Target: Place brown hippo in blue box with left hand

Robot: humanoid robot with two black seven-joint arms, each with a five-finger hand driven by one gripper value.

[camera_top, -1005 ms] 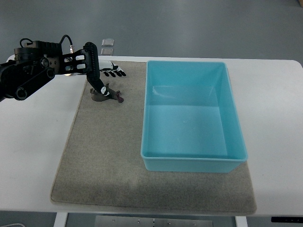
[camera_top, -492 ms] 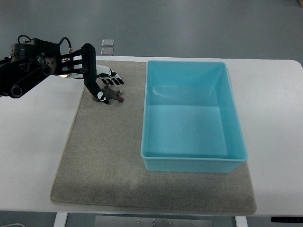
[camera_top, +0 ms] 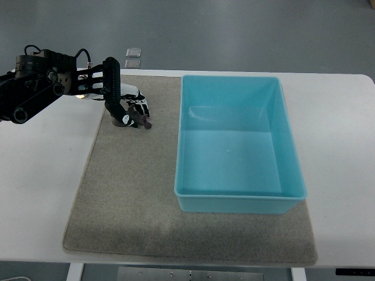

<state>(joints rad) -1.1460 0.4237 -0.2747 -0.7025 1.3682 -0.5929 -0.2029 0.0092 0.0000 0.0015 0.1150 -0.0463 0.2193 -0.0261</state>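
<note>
- Up at the far left of the coarse grey-beige felt mat (camera_top: pixel 126 193), the small brown toy hippo (camera_top: pixel 133 119) sits pinched by the black-and-white fingers (camera_top: pixel 139 108) of the black, jointed left hand (camera_top: pixel 124 105).
- Beside it stands the smooth rectangular blue plastic box (camera_top: pixel 237 199), well apart from the hippo.
- Both rest on a plain white tabletop (camera_top: pixel 41 187) above a grey floor (camera_top: pixel 234 29).

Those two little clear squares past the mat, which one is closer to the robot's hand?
The nearer clear square, just past the grey mat's far edge, is closer to the left hand; the other lies behind it.
</note>
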